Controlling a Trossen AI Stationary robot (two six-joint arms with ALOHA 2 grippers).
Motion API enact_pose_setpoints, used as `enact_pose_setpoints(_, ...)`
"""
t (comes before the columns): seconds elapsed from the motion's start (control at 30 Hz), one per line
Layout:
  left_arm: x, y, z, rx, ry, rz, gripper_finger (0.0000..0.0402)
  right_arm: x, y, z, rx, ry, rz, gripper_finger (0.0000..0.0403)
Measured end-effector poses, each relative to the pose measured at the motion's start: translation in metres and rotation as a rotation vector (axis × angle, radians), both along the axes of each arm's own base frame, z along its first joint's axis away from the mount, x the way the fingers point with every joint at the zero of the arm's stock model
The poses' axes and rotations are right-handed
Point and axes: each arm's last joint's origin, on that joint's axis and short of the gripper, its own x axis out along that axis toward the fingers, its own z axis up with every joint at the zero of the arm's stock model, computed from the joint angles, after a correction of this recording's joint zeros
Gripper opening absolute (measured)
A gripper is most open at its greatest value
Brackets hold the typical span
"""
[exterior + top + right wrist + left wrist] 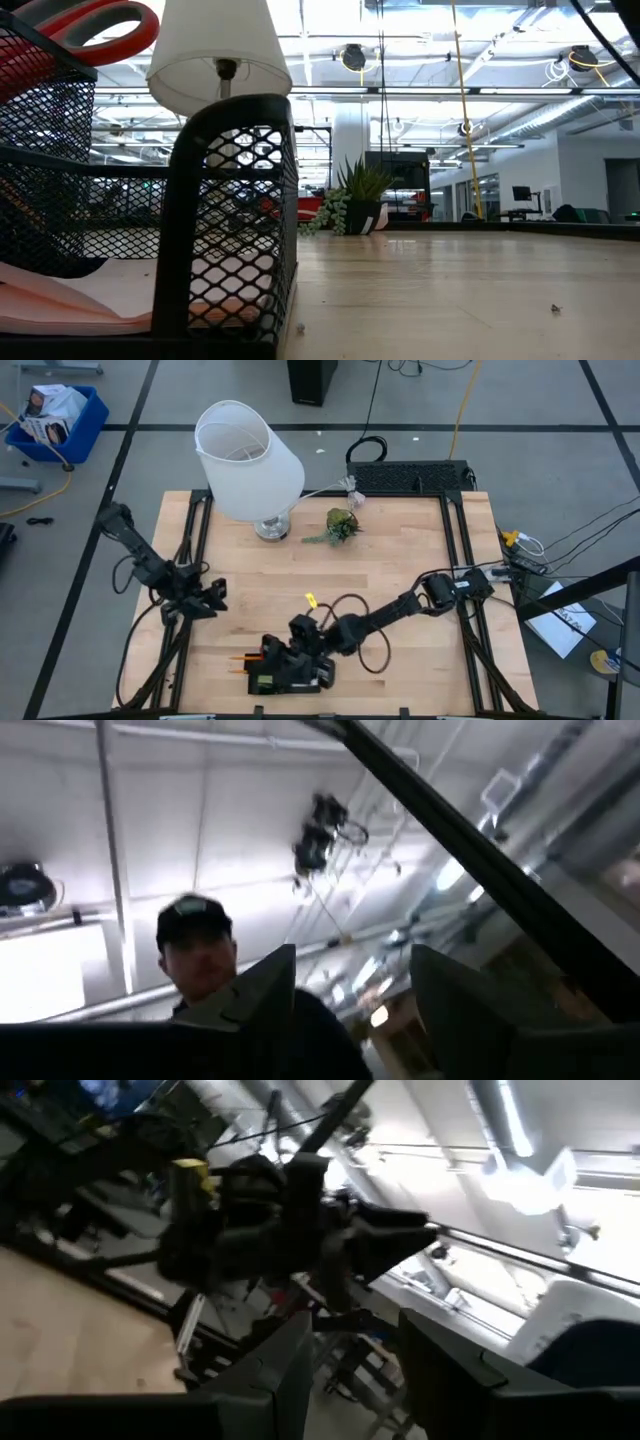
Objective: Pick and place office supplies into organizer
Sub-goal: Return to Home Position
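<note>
High view: organizer sits well below the right gripper, fingers released and empty; left gripper released, well apart. Likely homing.

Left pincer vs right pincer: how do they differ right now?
The left pincer sits by the left edge of the table, well clear of the organizer; the right pincer is high above the organizer. The left arm is folded at its own side; the right arm stretches across the table. Shared: both pincers are open, with nothing between the fingers.
</note>
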Motion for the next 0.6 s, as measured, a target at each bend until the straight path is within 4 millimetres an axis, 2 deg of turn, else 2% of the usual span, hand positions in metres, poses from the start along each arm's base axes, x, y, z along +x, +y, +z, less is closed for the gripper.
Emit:
enact_pose_setpoints(0.17, -0.003, -0.003, -0.017, 0.104, -0.038, 0.015, 0.0152, 0.015, -0.019, -0.034, -0.154, 0.194, 0.045, 0.0193)
enact_pose_setpoints(0.27, -0.001, -0.004, -0.024, 0.152, 0.012, 0.028, 0.0152, 0.01, -0.034, -0.054, -0.204, 0.236, 0.003, 0.0194)
enact_pose_setpoints(0.37, 0.001, -0.006, -0.038, 0.287, 0.117, 0.034, 0.0152, -0.014, -0.053, -0.056, -0.288, 0.157, -0.052, 0.0194)
enact_pose_setpoints(0.47, 0.003, -0.006, -0.052, 0.265, 0.279, 0.046, 0.0152, -0.049, -0.07, -0.06, -0.345, 0.209, -0.103, 0.0194)
enact_pose_setpoints(0.6, 0.002, -0.007, -0.049, 0.36, 0.198, 0.034, 0.0152, -0.105, -0.09, -0.069, -0.4, 0.346, -0.241, 0.0194)
